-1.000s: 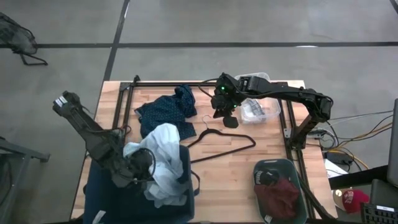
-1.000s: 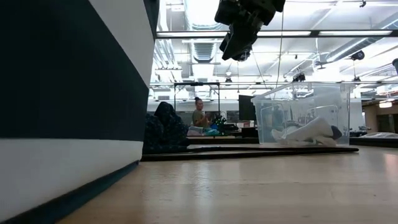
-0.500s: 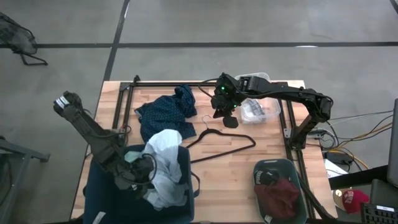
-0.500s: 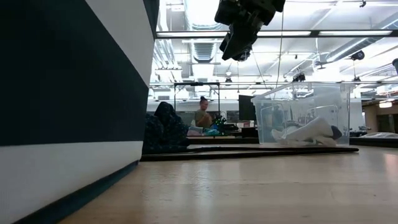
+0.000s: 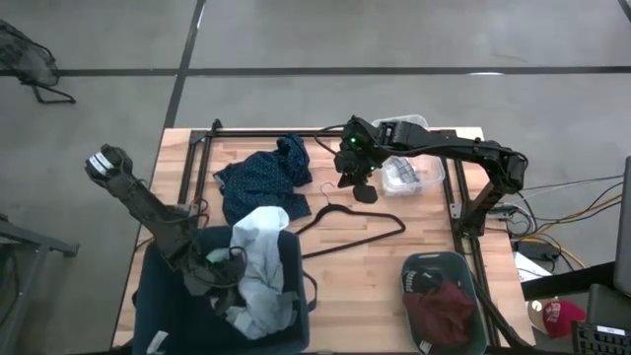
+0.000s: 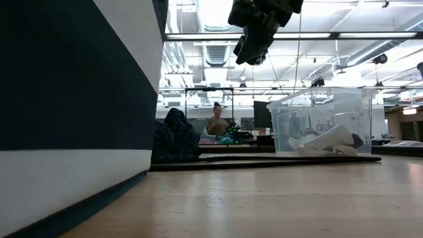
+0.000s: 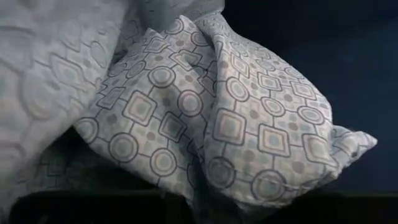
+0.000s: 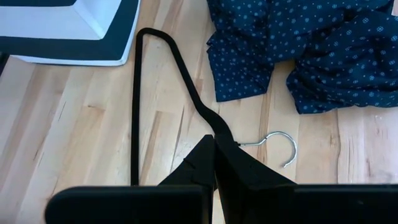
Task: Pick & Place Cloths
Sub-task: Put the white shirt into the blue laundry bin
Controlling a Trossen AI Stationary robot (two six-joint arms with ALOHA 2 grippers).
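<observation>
Dropping the pale patterned shirt (image 5: pixel 258 264) into the dark blue bin (image 5: pixel 163 308) looks like the step in hand: most of it is bunched inside the bin at the bench's near left corner, with a fold draped over the rim. The left claw (image 5: pixel 210 281) is down in the bin right against that shirt, but I honestly can't tell if it's gripping or has let go, since its fingers don't show clearly and the left wrist view is just fabric against the dark bin wall. My guess is the next move calls for letting go fully and lifting out without dragging the cloth back over the edge. The navy dotted shirt (image 5: pixel 261 177) lies crumpled on the bench (image 5: pixel 375 266) farther back, probably next in line, with the black wire hanger (image 5: pixel 350 225) just beside it. The right claw (image 5: pixel 361 187) hangs above the hanger's hook end, pinched closed and holding nothing. Other containers: a clear plastic box (image 5: pixel 409 173) at the far right with what look like pale socks (image 6: pixel 330 140) inside, and a grey tub (image 5: pixel 473 286) at the near right holding a maroon piece (image 5: pixel 444 316) and something black (image 5: pixel 424 282).
</observation>
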